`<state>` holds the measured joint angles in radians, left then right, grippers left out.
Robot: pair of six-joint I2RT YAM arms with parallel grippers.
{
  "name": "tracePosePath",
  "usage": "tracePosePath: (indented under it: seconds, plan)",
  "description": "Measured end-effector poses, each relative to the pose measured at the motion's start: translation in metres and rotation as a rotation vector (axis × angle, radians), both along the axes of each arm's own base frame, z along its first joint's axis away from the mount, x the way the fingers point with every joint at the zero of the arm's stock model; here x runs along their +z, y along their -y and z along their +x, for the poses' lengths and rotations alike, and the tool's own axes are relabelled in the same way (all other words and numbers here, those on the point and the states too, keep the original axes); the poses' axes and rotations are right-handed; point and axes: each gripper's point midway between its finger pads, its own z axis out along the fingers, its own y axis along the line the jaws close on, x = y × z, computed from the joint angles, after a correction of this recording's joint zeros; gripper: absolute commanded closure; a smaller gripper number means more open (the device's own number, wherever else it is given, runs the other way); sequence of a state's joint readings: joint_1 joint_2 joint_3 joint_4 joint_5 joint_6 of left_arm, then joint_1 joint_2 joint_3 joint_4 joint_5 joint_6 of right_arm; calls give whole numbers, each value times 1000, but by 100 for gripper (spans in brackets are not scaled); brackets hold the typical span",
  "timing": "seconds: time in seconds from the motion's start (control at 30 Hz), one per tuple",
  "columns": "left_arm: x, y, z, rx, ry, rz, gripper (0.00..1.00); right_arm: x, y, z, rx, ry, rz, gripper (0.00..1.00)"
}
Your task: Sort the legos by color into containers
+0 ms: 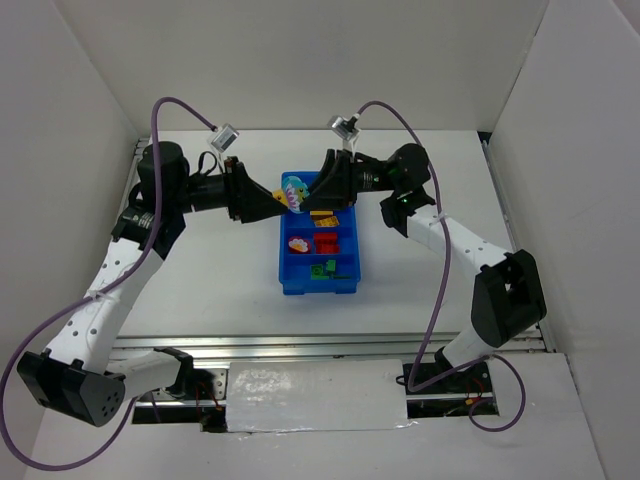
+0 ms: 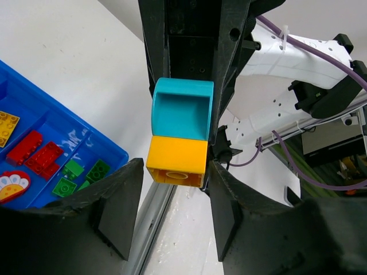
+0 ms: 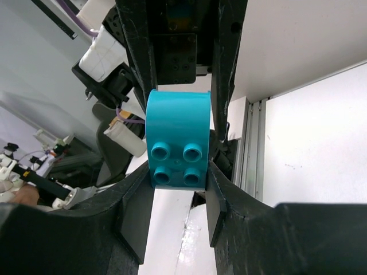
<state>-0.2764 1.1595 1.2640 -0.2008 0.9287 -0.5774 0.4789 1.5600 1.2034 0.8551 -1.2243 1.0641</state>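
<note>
Presently my left fingers [image 2: 117, 212] are closing around a smooth yellow brick [image 2: 176, 163], my right fingers [image 3: 137, 217] clamp the glossy arched teal brick [image 2: 182, 109] touching it, over the blue tray [image 1: 318, 287]; red bricks [image 2: 45, 156] and green bricks [image 2: 97, 169] fill separate compartments.

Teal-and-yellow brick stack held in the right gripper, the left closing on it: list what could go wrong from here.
1. The teal brick in the right gripper and yellow brick between the closing left fingers are joined; pulling them apart could pop one free, off the blue tray.
2. A dropped brick might land among the red bricks, the wrong compartment.
</note>
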Motion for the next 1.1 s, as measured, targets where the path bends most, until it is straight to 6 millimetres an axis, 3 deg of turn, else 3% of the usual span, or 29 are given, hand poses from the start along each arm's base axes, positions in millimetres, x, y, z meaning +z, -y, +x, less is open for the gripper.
tracePosePath:
  seconds: [0.07,0.13,0.17,0.2,0.23,0.47,0.63,0.8,0.93,1.0,1.1]
  plan:
    - [0,0,0,0,0,-1,40,-2,0,0,3,-7,-7,100]
    - [1,0,0,0,2,-3,54,-3,0,0,6,-10,-11,100]
    - [2,0,0,0,3,-6,82,-3,0,-1,9,-11,-14,100]
    - [2,1,-1,-4,-4,-10,96,-4,0,-1,10,-3,-15,100]
    - [3,1,-1,-3,-11,-13,100,-4,1,-1,9,-2,-15,100]
    - [-5,-1,5,21,-9,18,100,-12,15,16,-49,-24,-28,100]
    - [-15,-9,11,82,1,68,100,-40,53,85,-311,-112,-119,100]
    - [-19,-15,14,136,8,99,100,-69,56,154,-621,-205,-292,100]
    - [-23,-19,15,165,-2,117,100,-129,66,208,-858,-353,-496,100]
    - [-25,-22,15,180,-1,134,100,-187,80,227,-977,-457,-657,100]
    - [-27,-25,12,197,-10,148,100,-239,96,226,-1059,-537,-820,100]
